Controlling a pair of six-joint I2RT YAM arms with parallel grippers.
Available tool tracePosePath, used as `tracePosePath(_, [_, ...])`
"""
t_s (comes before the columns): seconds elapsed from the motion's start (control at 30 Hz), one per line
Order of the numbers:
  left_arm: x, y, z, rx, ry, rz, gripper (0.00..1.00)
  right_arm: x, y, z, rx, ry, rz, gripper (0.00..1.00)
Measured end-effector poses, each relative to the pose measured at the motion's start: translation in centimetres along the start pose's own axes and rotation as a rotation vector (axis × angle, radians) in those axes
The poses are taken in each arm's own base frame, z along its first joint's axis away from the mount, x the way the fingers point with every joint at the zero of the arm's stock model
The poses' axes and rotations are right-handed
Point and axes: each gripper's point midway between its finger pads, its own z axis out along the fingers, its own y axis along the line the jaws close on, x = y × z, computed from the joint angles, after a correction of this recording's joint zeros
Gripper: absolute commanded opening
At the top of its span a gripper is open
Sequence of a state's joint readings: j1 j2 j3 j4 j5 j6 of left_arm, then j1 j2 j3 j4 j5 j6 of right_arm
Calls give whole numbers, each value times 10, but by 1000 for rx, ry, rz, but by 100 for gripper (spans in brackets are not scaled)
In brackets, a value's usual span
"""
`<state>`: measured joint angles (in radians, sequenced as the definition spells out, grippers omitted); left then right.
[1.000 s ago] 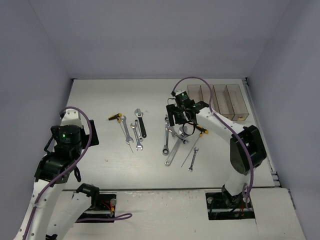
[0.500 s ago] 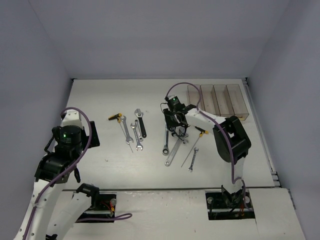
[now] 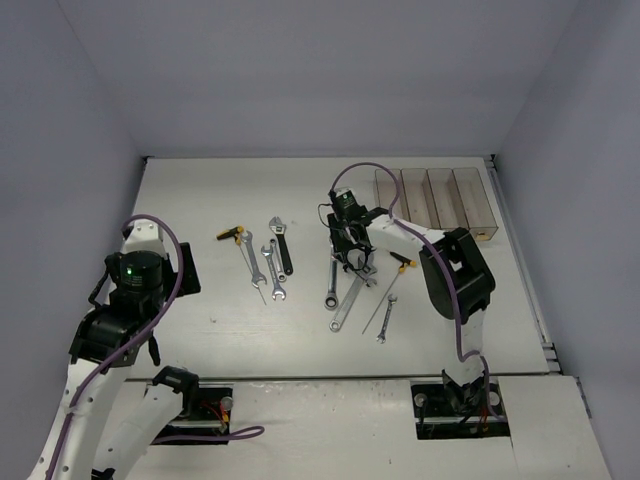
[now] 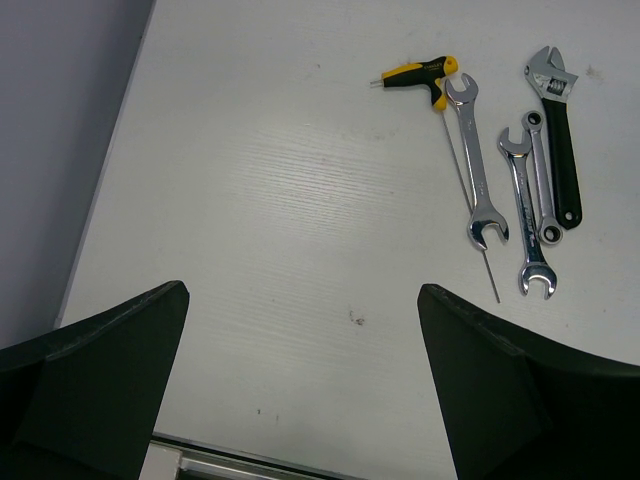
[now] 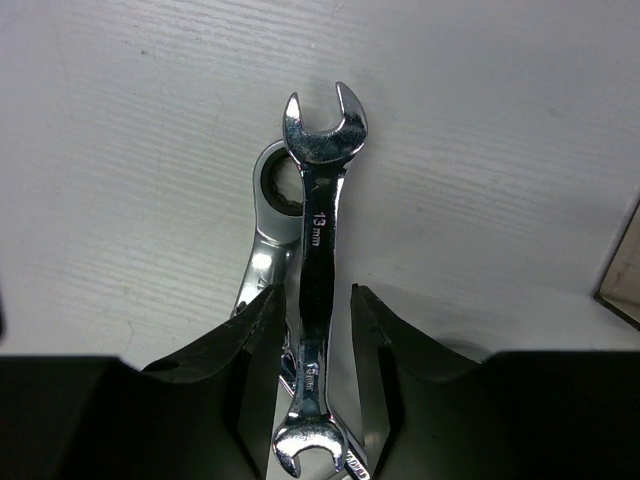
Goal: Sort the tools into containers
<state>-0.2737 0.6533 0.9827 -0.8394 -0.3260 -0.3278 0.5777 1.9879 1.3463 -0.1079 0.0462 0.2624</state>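
Wrench [image 5: 318, 250], silver, stamped 13 mm, is seen in the right wrist view lying on the table [image 3: 220, 200] with its open end pointing away from the camera. Its shaft lies between the two fingers of the right gripper [image 5: 316, 292]. A thin strip of table shows on each side of the shaft, so the fingers are judged slightly spread and straddling it, not yet pinching. A ring-ended ratchet wrench [image 5: 268, 215] lies close against the left side of the shaft, and its handle passes under or beside the left finger; which of the two cannot be told. Part of a further tool peeks out near the lower end of the shaft.

In the top view this cluster sits left of the row of four bins [image 3: 440, 200], near but apart from them. A yellow-handled driver [image 3: 402, 262] and a long wrench [image 3: 345, 305] lie close by.

Risks, as judged:
- The ratchet wrench may be trapped in the closing fingers, giving a double pick or a skewed hold.
- The flat polished shaft may slip or swing if clamped off its balance point.
- Neighbouring tools may be dragged on the lift.

The left gripper [image 4: 302, 295] is held wide open, well apart, over bare table to the left of a separate group of tools including a black-handled spanner [image 4: 560, 150].
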Motion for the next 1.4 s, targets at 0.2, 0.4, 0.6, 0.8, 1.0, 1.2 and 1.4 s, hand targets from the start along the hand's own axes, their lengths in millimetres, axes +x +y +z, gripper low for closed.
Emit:
tracePosePath(0.2, [6, -2, 2, 10, 17, -7, 97, -1, -1, 8, 17, -2, 23, 25])
tracePosePath(0.4, [9, -4, 2, 19, 23, -21, 97, -2, -4, 12, 31, -9, 30, 11])
tracePosePath(0.6, [12, -6, 2, 29, 28, -25, 97, -3, -7, 13, 40, -11, 31, 0])
tracePosePath(0.8, [12, -6, 2, 33, 30, -28, 97, -14, -10, 0, 39, -37, 13, 0])
tracePosePath(1.0, [13, -11, 0, 58, 31, -40, 97, -98, -49, -71, 17, -247, 62, 0])
tracePosePath(1.2, [14, -16, -3, 95, 37, -52, 97, -171, -199, -157, 158, -489, 134, 0])
tracePosePath(1.4, [16, -25, -5, 140, 49, -71, 97, -132, -355, -162, 371, -427, 225, 0])
